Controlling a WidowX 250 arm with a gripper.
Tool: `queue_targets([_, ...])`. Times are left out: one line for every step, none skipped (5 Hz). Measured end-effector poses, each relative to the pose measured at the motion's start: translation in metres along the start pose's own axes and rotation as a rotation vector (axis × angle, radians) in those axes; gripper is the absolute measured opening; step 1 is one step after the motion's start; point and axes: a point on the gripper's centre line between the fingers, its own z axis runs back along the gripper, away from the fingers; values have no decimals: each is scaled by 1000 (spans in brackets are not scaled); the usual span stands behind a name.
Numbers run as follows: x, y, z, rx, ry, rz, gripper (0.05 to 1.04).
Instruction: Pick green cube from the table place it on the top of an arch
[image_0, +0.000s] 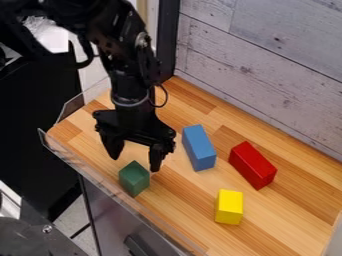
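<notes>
The pincer (135, 162) is spread, its fingers apart, and hangs at left of centre over the counter (180, 200). The green cube (134, 179) rests on the wood just beneath it, in the lower left of the frame. No hold on the cube is evident.

Principal hazard: misalignment on descent. The cube sits turned, one corner toward the lower edge of the frame; should the pincer close without matching its faces, the fingers could catch corners and twist it or squeeze it out. A finger lowered off line could land on the cube's top and tip it. A sideways push could drive it against the transparent guard (61, 156) on the near left edge.

Secondary hazard: placement. Which piece is meant as the arch cannot be determined. The candidates have flat, level tops as they lie, but a release well off centre could still tip the cube off.

Edges and room: the guard side offers little margin beside the cube. The blue block (199, 147) stands near the pincer, inboard; a low carry that way risks a knock. Between the green cube and the yellow block (229, 206) the spacing is wider. The red block (252, 165) lies beyond, toward the plank wall (267, 50). Lifting straight up before travel is advised.
</notes>
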Motion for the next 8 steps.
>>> queue_targets([2, -6, -22, -21, 32, -41, 998])
queue_targets([-1, -8, -35, -20, 77, -54, 998])
queue_targets([-1, -7, -40, -11, 93, -38, 999])
queue_targets([-8, -6, -41, 6, 128, -37, 998])
queue_targets([-14, -4, -40, 12, 134, -30, 997])
queue_targets([-25, 3, -38, 37, 153, -4, 997])
queue_targets([-28, 5, -38, 41, 167, 0, 997])
queue_targets([-27, 3, -38, 25, 155, 23, 967])
